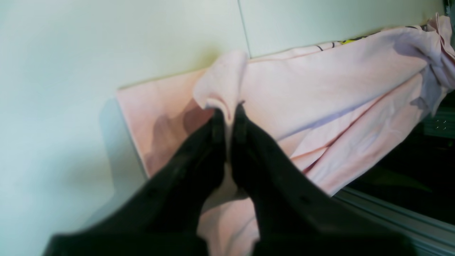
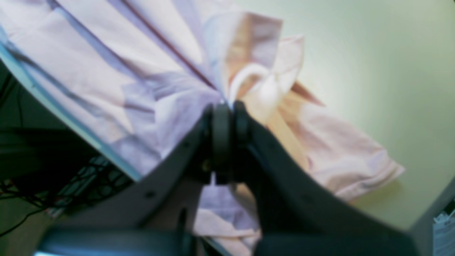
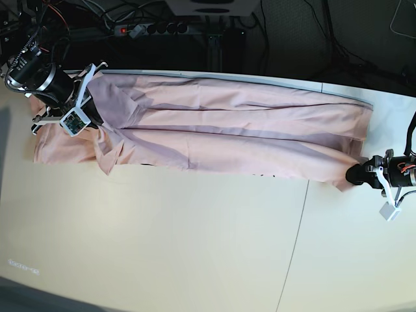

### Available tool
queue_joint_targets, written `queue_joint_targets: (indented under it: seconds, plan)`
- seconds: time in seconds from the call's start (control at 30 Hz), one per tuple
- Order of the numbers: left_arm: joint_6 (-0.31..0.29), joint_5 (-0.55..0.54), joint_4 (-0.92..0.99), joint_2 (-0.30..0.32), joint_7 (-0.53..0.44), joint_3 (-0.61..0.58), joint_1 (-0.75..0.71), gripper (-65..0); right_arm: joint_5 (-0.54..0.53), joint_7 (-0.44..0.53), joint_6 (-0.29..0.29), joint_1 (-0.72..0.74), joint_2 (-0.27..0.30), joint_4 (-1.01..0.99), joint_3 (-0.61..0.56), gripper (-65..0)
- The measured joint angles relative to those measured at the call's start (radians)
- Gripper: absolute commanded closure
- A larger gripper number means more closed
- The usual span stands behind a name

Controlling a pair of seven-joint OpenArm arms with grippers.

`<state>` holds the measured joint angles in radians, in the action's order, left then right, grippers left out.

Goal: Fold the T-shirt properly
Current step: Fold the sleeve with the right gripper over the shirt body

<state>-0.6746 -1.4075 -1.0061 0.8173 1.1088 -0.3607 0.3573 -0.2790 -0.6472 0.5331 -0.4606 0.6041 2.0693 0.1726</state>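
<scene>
No legible text anywhere.

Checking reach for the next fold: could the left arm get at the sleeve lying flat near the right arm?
Probably not: the left claw is shut on the T-shirt at the opposite end from that sleeve.

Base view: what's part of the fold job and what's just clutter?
In the job:
- T-shirt, pale pink, stretched across the table's far edge
- left gripper, jaws shut on the T-shirt
- right gripper, jaws shut on the T-shirt

Just lying about:
- power strip behind the table
- cables on the dark floor
- table, bare in front
</scene>
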Motion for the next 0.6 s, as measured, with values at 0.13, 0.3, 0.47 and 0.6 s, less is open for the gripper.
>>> queue_joint_targets:
  seconds: [0.13, 0.3, 0.47, 0.6]
  plan:
    - [0.0, -0.054, 0.0, 0.0, 0.086, 0.0, 0.0, 0.0, 0.0, -0.001, 0.0, -0.002, 0.0, 0.0, 0.0, 0.0]
    - [0.0, -0.053, 0.0, 0.0, 0.113, 0.0, 0.0, 0.0, 0.0, -0.042, 0.0, -0.002, 0.0, -0.012, 0.0, 0.0]
    - [0.0, -0.054, 0.0, 0.0, 0.137, 0.0, 0.0, -6.3, -0.006, -0.057, 0.0, -0.005, 0.0, -0.042, 0.0, 0.0]
    - [0.0, -0.055, 0.0, 0.0, 0.137, 0.0, 0.0, -18.5, -0.029, -0.061, 0.0, -0.005, 0.0, -0.082, 0.0, 0.0]
